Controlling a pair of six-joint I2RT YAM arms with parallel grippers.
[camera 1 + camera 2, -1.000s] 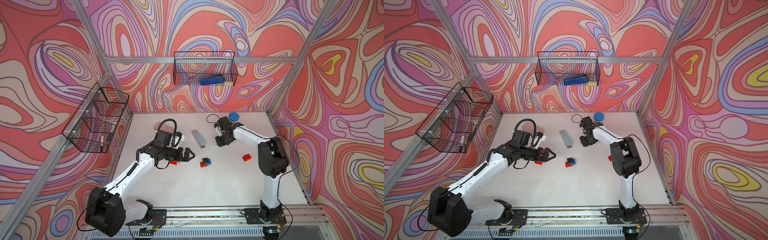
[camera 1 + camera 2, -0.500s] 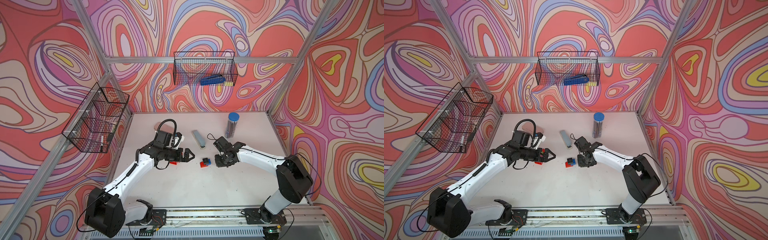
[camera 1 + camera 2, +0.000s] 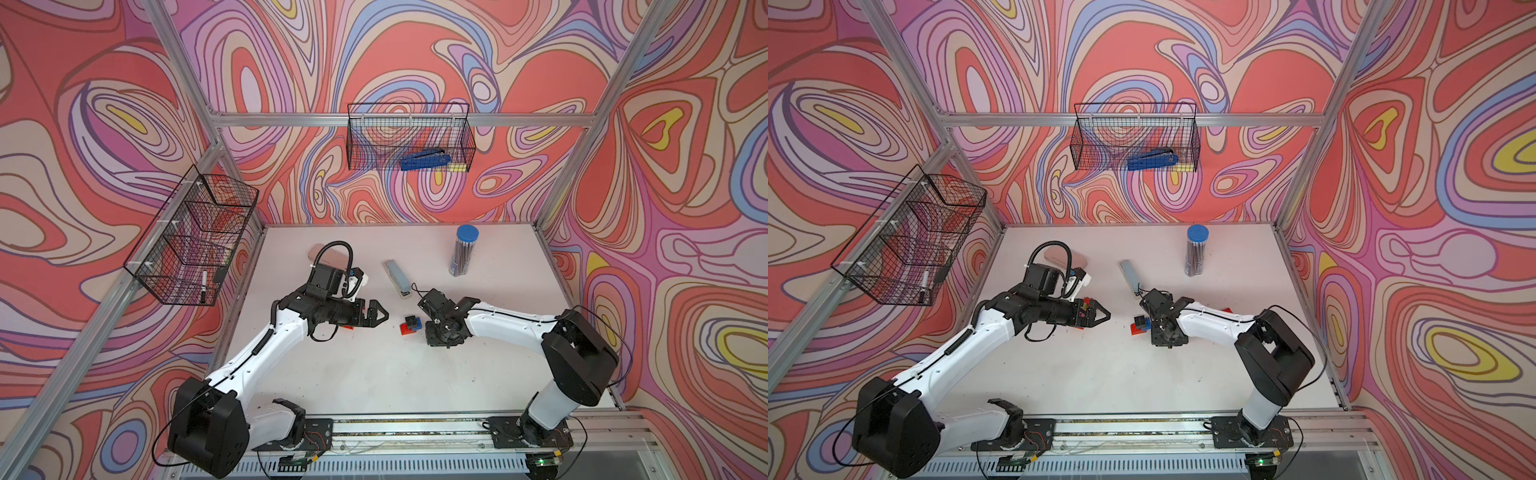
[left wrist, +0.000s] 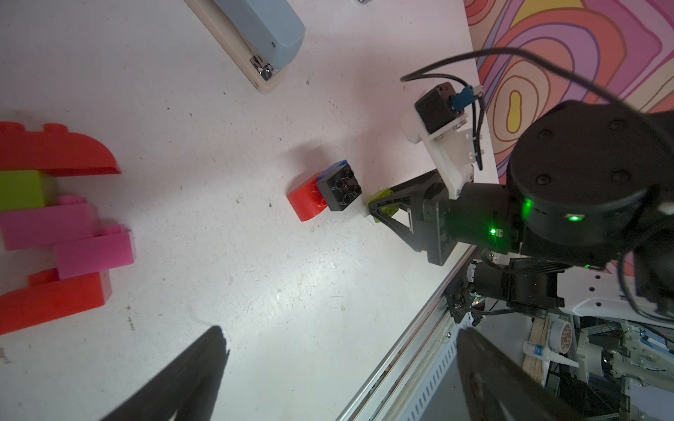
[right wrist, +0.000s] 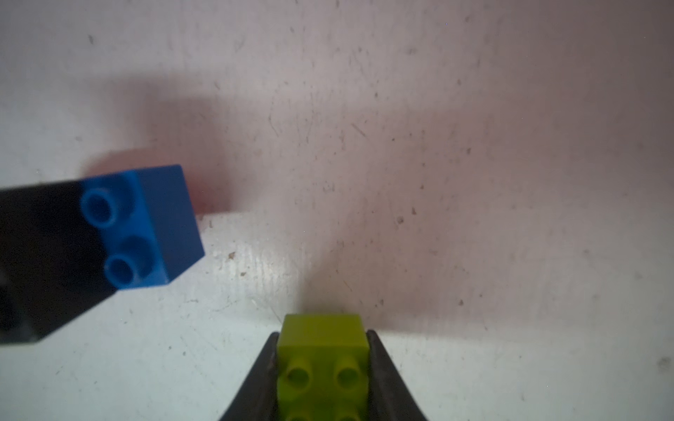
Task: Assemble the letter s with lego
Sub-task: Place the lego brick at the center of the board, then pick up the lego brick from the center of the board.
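The right gripper (image 5: pixel 321 337) is clamped on a lime green brick (image 5: pixel 321 368), low over the white table (image 3: pixel 374 374). It is just beside a black brick (image 4: pixel 341 189) seated on a blue brick (image 5: pixel 160 226) and touching a red brick (image 4: pixel 302 200). The left gripper (image 4: pixel 341 331), jaws spread wide and empty, hovers near a flat assembly (image 4: pixel 54 226) of 2 red, 2 pink and 1 lime bricks. Farther back lies a grey-blue stapler (image 3: pixel 397 277).

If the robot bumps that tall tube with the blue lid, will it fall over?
Probably yes: the tube stands upright, tall and narrow, so a push near its top would likely tip it. Being round, it would then probably roll across the table.
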